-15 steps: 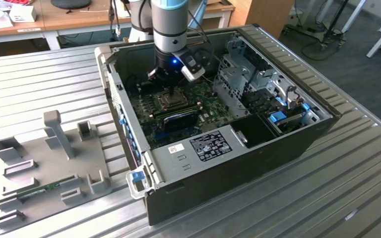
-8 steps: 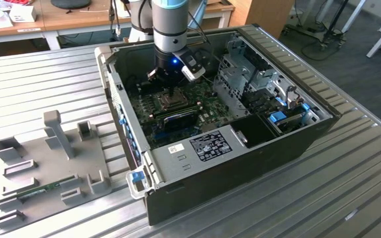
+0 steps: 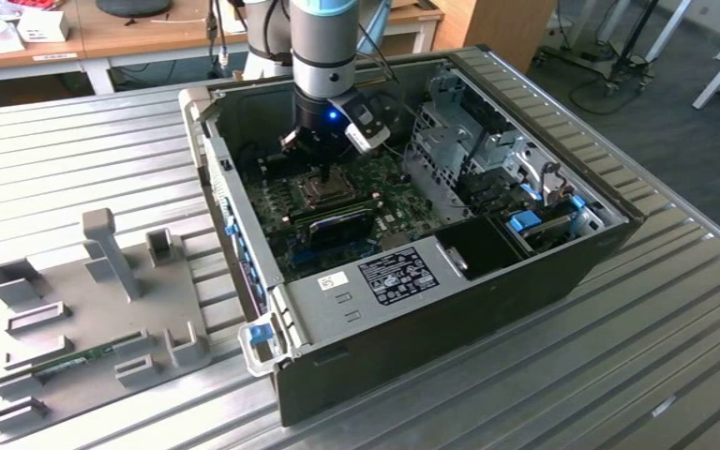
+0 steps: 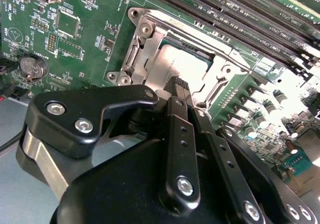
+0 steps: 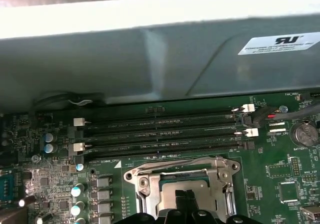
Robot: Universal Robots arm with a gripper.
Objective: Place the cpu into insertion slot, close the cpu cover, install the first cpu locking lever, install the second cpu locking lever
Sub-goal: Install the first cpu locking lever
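Note:
My gripper (image 3: 323, 173) hangs inside the open computer case, directly over the insertion slot (image 3: 327, 193). In the second wrist view the black fingers (image 4: 176, 114) are pressed together, and the gripper (image 4: 182, 83) is shut with nothing seen between the tips. The tips sit just above the silvery top of the cpu (image 4: 170, 63), which lies in the slot. The cpu cover (image 4: 150, 36), a thin shiny frame, lies flat around the cpu. The first wrist view shows the same cover (image 5: 172, 170), the cpu (image 5: 172, 186) and the gripper (image 5: 185, 198). I cannot tell whether the locking levers are latched.
Long black memory slots (image 5: 160, 134) run beside the socket, with the grey case wall (image 5: 150, 58) beyond them. A metal drive cage (image 3: 460, 141) stands at the exterior view's right. A grey fixture plate (image 3: 85, 309) with a green memory stick (image 3: 79, 361) lies outside the case.

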